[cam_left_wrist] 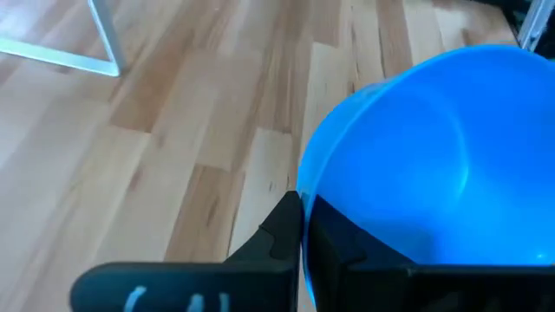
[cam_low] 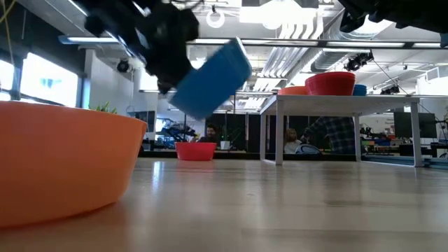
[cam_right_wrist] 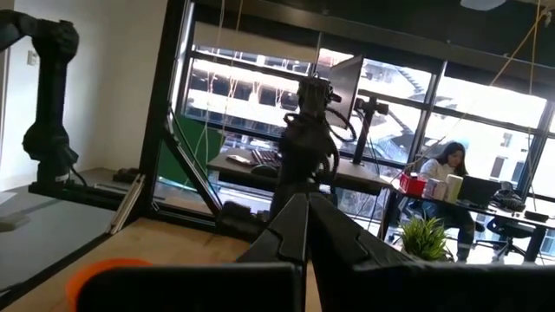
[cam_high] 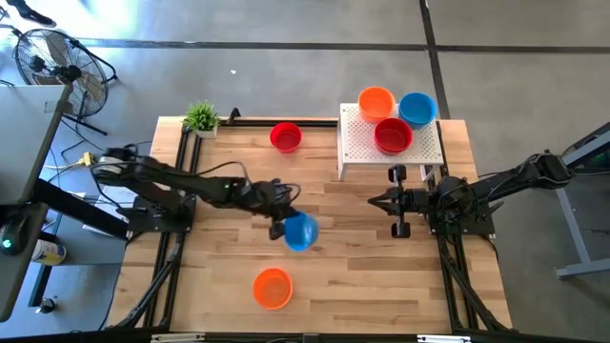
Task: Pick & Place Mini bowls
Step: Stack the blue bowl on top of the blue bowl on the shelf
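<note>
A blue mini bowl [cam_high: 301,232] hangs tilted above the middle of the table, with my left gripper [cam_high: 280,225] shut on it; the low view shows this bowl [cam_low: 210,75] well clear of the wood. An orange mini bowl [cam_high: 273,288] sits near the front edge and a red one [cam_high: 285,136] at the back. An orange [cam_high: 376,101], a blue [cam_high: 417,109] and a red bowl [cam_high: 393,135] stand on the white stand [cam_high: 357,152]. My right gripper [cam_high: 375,202] waits shut in front of the stand, held above the table. My left gripper holds the blue bowl by its rim [cam_left_wrist: 305,184], with one finger [cam_left_wrist: 347,251] inside the bowl and the other [cam_left_wrist: 276,234] outside against the wall. The fingers slant downward from the table's left side. The bowl hangs lifted clear and tilted.
A small green plant [cam_high: 201,117] stands at the table's back left corner. The black frame rails [cam_high: 181,181] run along the table's sides. Bare wood lies between the stand and the near orange bowl [cam_low: 63,161]. People sit at desks beyond the table.
</note>
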`<action>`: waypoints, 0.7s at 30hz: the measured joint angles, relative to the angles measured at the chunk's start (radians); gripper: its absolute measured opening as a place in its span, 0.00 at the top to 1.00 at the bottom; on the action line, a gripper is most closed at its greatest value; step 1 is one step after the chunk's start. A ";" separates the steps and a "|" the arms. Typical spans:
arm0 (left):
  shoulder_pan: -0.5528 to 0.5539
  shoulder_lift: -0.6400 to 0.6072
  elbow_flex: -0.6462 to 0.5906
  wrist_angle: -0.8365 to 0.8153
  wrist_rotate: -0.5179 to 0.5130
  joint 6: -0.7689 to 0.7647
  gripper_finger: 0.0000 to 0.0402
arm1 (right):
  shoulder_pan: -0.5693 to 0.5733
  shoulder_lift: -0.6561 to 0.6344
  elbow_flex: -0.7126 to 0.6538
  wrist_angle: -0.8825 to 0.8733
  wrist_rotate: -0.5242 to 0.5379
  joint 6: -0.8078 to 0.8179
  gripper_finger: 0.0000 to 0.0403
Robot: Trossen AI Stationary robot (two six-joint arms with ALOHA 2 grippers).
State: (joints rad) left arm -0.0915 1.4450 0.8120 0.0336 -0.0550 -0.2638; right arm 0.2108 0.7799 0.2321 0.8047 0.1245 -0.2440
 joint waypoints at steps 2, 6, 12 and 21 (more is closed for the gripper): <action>0.029 0.057 0.000 0.071 0.040 -0.001 1.00 | 0.000 0.000 0.000 0.000 0.000 0.000 1.00; 0.068 0.156 0.000 0.164 0.067 -0.006 1.00 | 0.000 0.000 0.000 -0.001 0.001 0.000 1.00; 0.090 0.239 0.000 0.240 0.057 -0.022 0.99 | 0.000 0.000 0.000 -0.001 0.003 0.000 1.00; 0.092 0.285 0.001 0.292 0.044 -0.054 0.99 | 0.000 0.000 0.000 -0.002 0.004 0.000 1.00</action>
State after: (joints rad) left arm 0.0002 1.7300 0.8127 0.3256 -0.0111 -0.3177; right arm 0.2106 0.7799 0.2321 0.8028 0.1284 -0.2443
